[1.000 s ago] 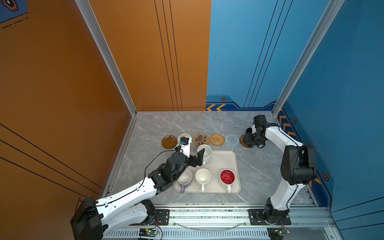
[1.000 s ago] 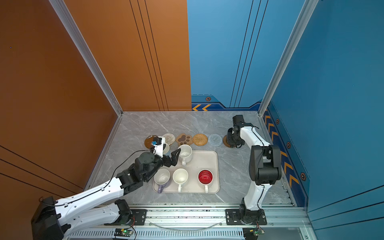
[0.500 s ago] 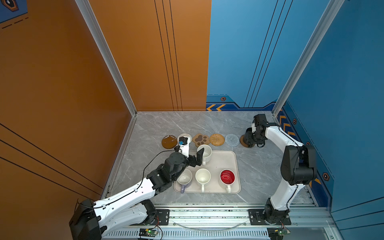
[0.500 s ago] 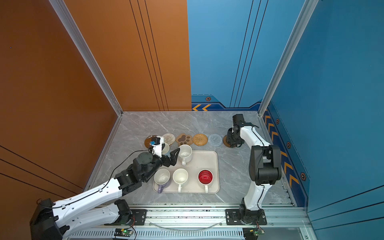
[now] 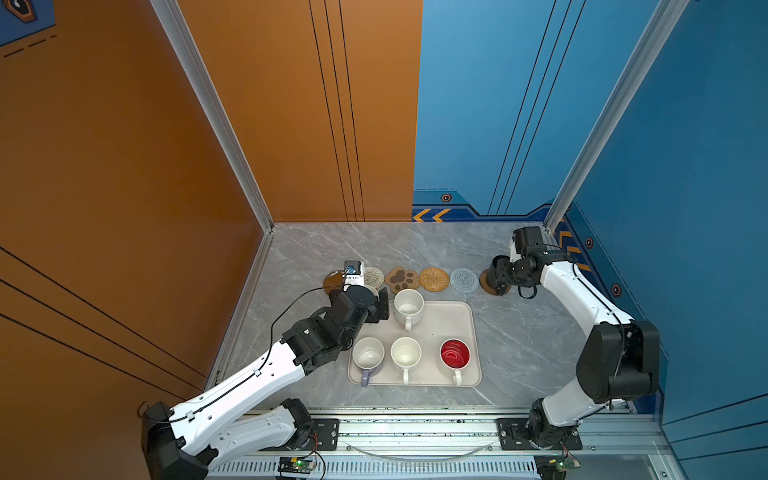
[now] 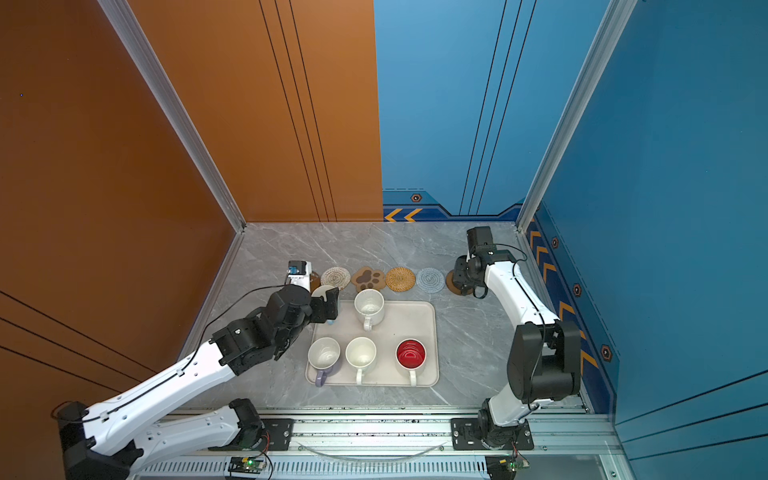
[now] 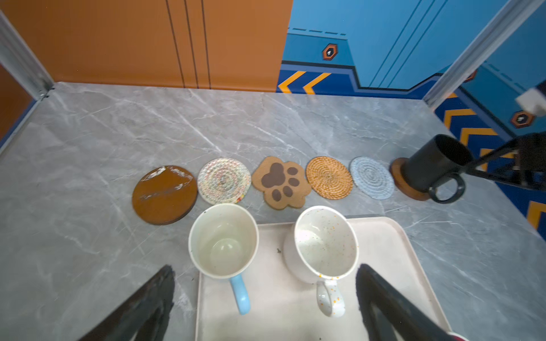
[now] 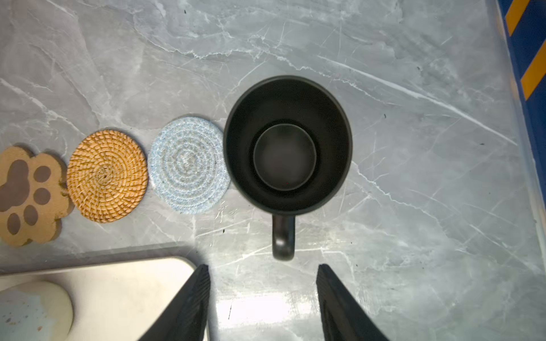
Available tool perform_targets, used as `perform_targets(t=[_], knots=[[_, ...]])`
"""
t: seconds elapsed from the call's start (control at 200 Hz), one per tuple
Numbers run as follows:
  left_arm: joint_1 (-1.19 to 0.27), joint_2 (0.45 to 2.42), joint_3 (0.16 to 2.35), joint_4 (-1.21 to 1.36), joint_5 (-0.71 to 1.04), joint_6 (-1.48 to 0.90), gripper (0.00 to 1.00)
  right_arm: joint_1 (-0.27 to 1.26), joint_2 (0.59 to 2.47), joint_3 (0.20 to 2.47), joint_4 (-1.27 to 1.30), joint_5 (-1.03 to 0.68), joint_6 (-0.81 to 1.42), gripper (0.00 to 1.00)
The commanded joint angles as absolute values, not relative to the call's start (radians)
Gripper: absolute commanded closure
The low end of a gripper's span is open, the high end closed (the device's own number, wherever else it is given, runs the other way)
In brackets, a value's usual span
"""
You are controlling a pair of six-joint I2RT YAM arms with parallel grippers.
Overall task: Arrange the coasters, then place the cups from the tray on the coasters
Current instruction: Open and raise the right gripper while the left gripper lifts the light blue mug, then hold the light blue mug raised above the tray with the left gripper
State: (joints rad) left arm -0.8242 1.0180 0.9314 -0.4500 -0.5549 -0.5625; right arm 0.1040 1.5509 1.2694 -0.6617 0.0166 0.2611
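Black mug [image 8: 286, 147] on coaster [image 7: 409, 190]; camera label [image 5: 352, 269] illegible.

Open table [image 5: 374, 245] lies behind the coasters [image 5: 434, 278]; mugs [image 5: 406, 353] crowd the tray [image 5: 451, 320]

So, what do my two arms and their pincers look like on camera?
The left arm and right arm: white link shells, black joint housings, a thin black cable along each. The left pincer and right pincer each have two black tapering fingers.
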Motion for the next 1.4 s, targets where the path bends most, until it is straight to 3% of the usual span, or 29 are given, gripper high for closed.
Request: perform_targets(t=[0.0, 0.265, 0.471, 0.581, 0.611, 0.821, 1.392], knots=[[-0.802, 1.048, 0.957, -0.696, -0.582, -0.714, 0.06, 0.161, 1.457, 1.245, -0.645, 0.095, 0.336, 0.43], [-0.772, 1.148, 0.975, -0.793, -0.46, -0.849, 0.11, 0.3, 1.309, 1.233, -0.55, 0.156, 0.43, 0.42], [-0.772, 1.239, 1.006, -0.791, -0.425, -0.873, 0.13, 0.343, 1.239, 1.137, -0.425, 0.108, 0.487, 0.44], [-0.768, 1.287, 1.015, -0.79, -0.424, -0.886, 0.12, 0.352, 1.226, 1.094, -0.379, 0.084, 0.498, 0.45], [-0.764, 1.298, 1.015, -0.787, -0.421, -0.894, 0.18, 0.353, 1.226, 1.081, -0.363, 0.075, 0.5, 0.45], [-0.74, 1.368, 0.985, -0.691, -0.35, -0.909, 0.26, 0.351, 1.25, 1.042, -0.323, 0.041, 0.503, 0.46], [-0.667, 1.452, 0.963, -0.57, -0.323, -0.893, 0.38, 0.312, 1.251, 1.0, -0.283, -0.002, 0.506, 0.47]])
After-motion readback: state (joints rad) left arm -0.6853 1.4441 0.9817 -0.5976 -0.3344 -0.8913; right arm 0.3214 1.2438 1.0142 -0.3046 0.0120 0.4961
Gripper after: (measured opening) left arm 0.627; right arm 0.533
